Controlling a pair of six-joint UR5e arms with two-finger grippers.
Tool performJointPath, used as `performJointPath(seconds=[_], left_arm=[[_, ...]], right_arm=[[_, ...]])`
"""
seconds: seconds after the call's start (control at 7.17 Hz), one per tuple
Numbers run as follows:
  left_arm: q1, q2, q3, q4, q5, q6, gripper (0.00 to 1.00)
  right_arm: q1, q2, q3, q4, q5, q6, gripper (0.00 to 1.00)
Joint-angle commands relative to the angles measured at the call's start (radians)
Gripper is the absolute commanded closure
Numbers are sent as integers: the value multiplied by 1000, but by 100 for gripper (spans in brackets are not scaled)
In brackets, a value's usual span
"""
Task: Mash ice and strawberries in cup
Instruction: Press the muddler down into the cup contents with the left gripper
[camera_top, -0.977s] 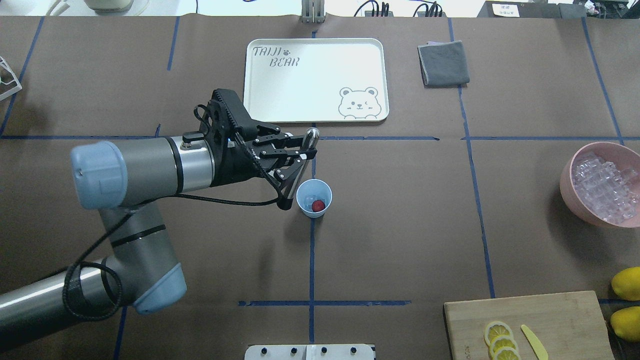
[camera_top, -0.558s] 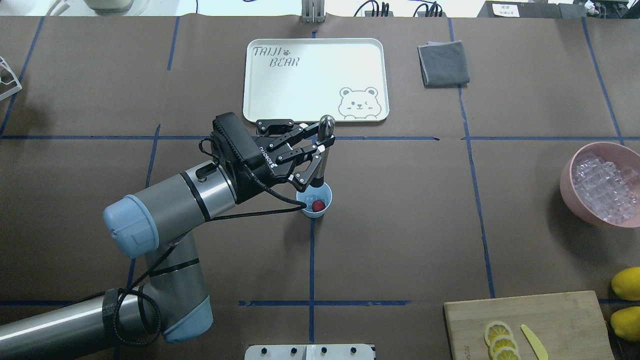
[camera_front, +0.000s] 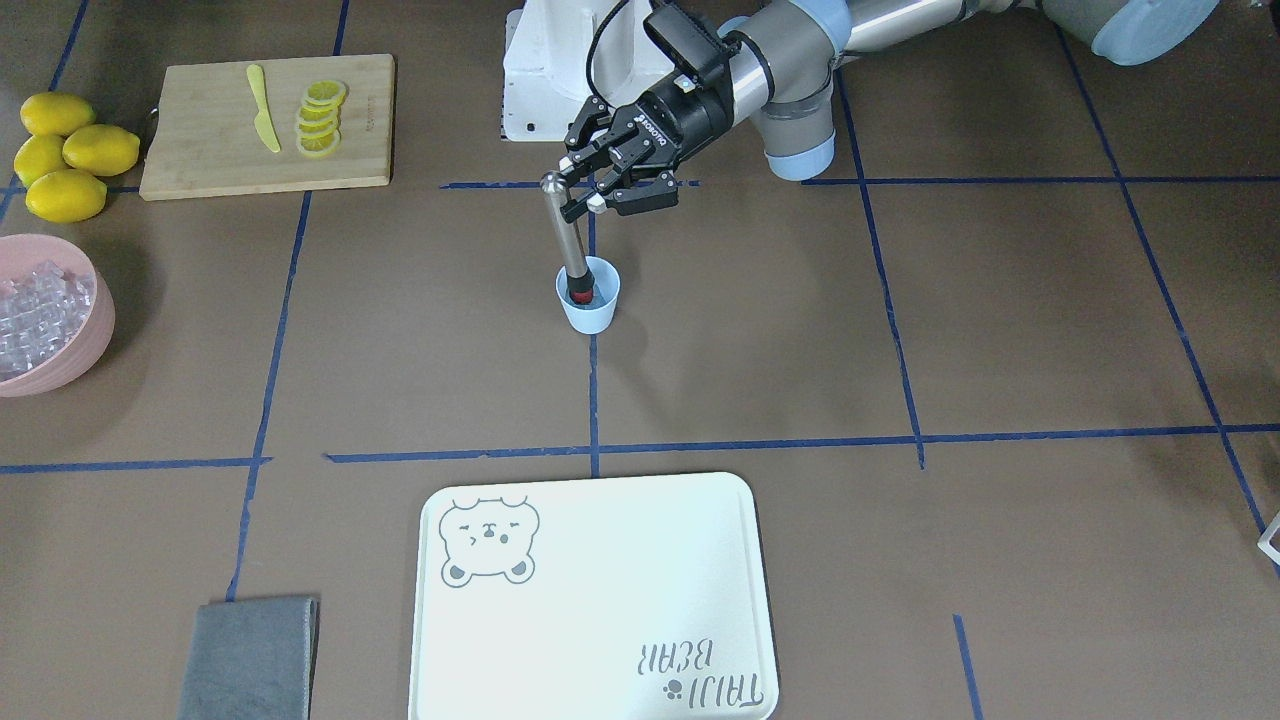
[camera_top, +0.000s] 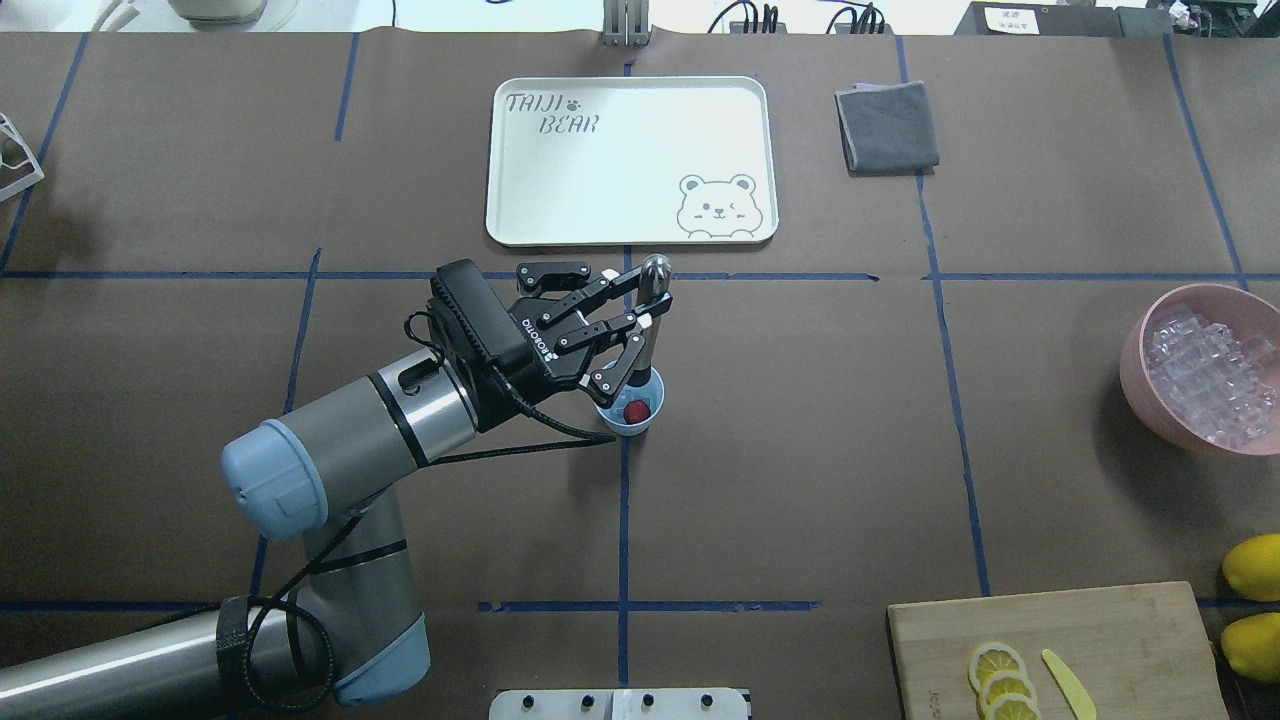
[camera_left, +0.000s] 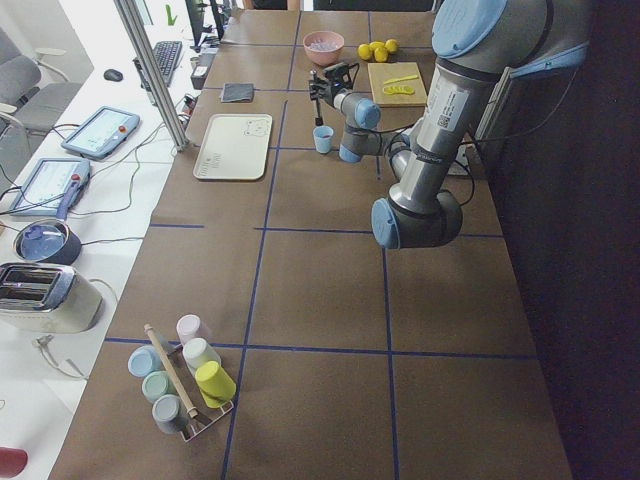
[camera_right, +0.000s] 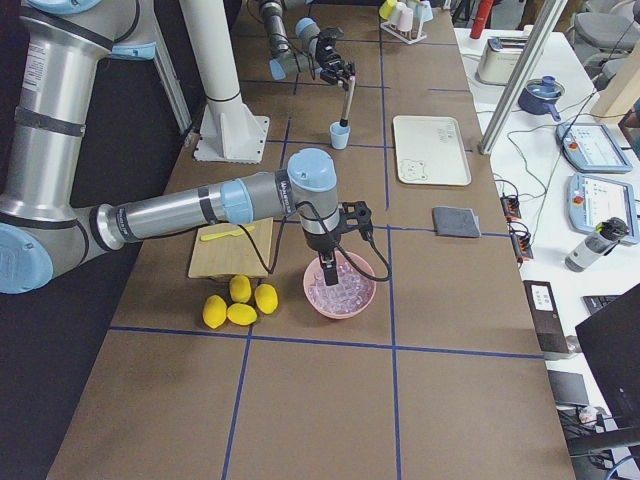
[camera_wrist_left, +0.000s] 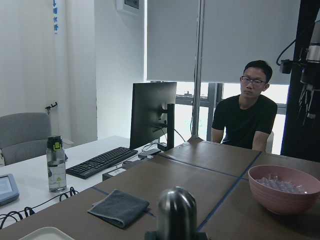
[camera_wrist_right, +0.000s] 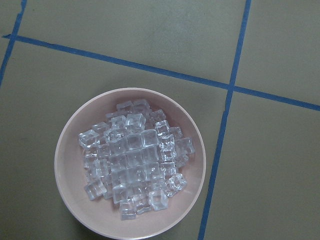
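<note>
Open brown paper-covered table lies all round the small pale-blue tapered cup. The left gripper pinches an upright steel muddler, its foot in the cup by the small red strawberry. Any ice in the cup is hidden. Whether the right gripper is spread or closed cannot be told.
</note>
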Motion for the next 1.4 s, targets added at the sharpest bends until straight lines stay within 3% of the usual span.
performJointPath(seconds=[0.0,1.26], left_arm=[[16,-1,13,0,4,2,98],[44,0,61,-1,10,29,98]], right_arm=[[0,-2,0,0,0,0,0],[6,-6,-3,0,0,0,0]])
